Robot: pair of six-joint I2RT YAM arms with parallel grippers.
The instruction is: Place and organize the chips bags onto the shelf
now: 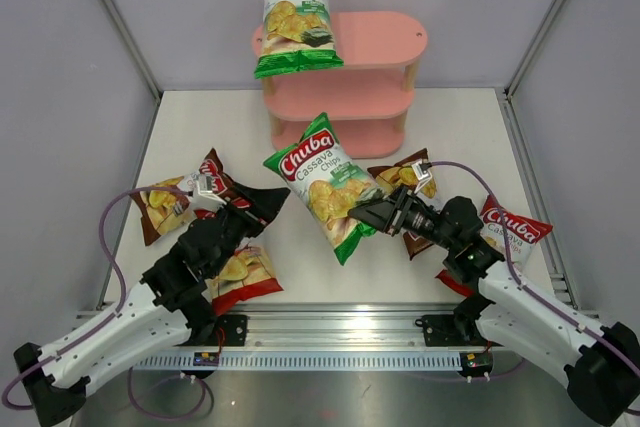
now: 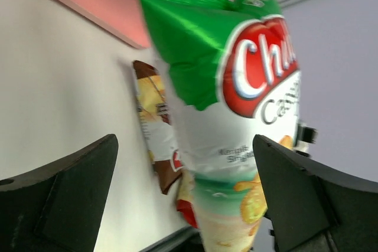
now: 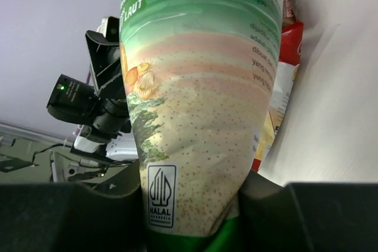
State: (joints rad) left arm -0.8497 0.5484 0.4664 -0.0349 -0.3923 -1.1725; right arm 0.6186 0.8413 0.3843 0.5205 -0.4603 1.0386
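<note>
The pink shelf [image 1: 345, 82] stands at the back centre. One green chips bag [image 1: 297, 22] lies on its top board, overhanging the left end. My right gripper [image 1: 368, 215] is shut on the bottom end of the second green bag [image 1: 322, 185] and holds it tilted above the table; the right wrist view shows its fingers [image 3: 88, 216] pinching that bag [image 3: 201, 98]. My left gripper [image 1: 268, 201] is open just left of this bag, which fills the left wrist view [image 2: 236, 104] ahead of the spread fingers [image 2: 71, 199].
A dark brown bag [image 1: 170, 205] and a red bag [image 1: 245, 282] lie by the left arm. Another brown bag [image 1: 410, 182] and a red bag [image 1: 512, 229] lie by the right arm. Grey walls enclose the white table [image 1: 210, 127].
</note>
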